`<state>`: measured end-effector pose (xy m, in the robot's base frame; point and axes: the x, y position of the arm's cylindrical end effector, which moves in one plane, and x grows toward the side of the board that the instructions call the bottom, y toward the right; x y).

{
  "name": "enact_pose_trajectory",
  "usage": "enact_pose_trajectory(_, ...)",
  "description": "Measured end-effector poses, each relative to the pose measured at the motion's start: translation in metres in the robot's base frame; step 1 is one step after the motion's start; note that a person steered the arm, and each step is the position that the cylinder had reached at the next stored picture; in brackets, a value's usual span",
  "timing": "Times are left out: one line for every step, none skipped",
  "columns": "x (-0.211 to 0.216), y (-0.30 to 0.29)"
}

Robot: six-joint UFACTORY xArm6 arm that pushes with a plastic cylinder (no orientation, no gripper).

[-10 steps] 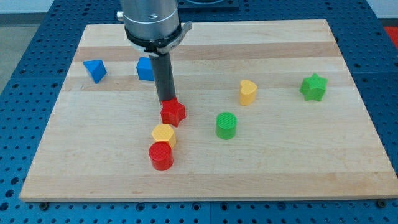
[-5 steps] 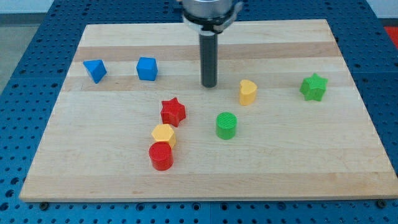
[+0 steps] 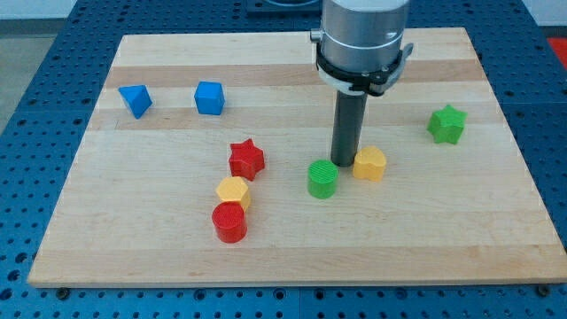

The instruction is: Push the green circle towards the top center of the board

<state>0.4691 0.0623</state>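
Note:
The green circle (image 3: pixel 322 179) is a short green cylinder standing a little below the board's middle. My tip (image 3: pixel 344 163) is down on the board just to the right of it and slightly above, close to its upper right edge. A yellow block (image 3: pixel 369 164) sits right against the tip's other side. The rod rises straight from the tip to the arm's grey body at the view's top.
A red star (image 3: pixel 246 159), a yellow block (image 3: pixel 233 190) and a red cylinder (image 3: pixel 229 221) lie in a line left of the green circle. Two blue blocks (image 3: pixel 135 100) (image 3: pixel 209 97) sit at the upper left. A green star (image 3: pixel 446 124) sits at the right.
My tip moved from the red star to the right, then down and right, ending between the green circle and the yellow block. The yellow block slid down and right.

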Motion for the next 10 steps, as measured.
enact_pose_trajectory(0.005,0.0)
enact_pose_trajectory(0.02,0.003)
enact_pose_trajectory(0.049,0.01)
enact_pose_trajectory(0.071,0.013)
enact_pose_trajectory(0.077,-0.008)
enact_pose_trajectory(0.075,-0.027)
enact_pose_trajectory(0.064,-0.027)
enact_pose_trajectory(0.051,-0.027)
enact_pose_trajectory(0.04,-0.027)
enact_pose_trajectory(0.028,-0.027)
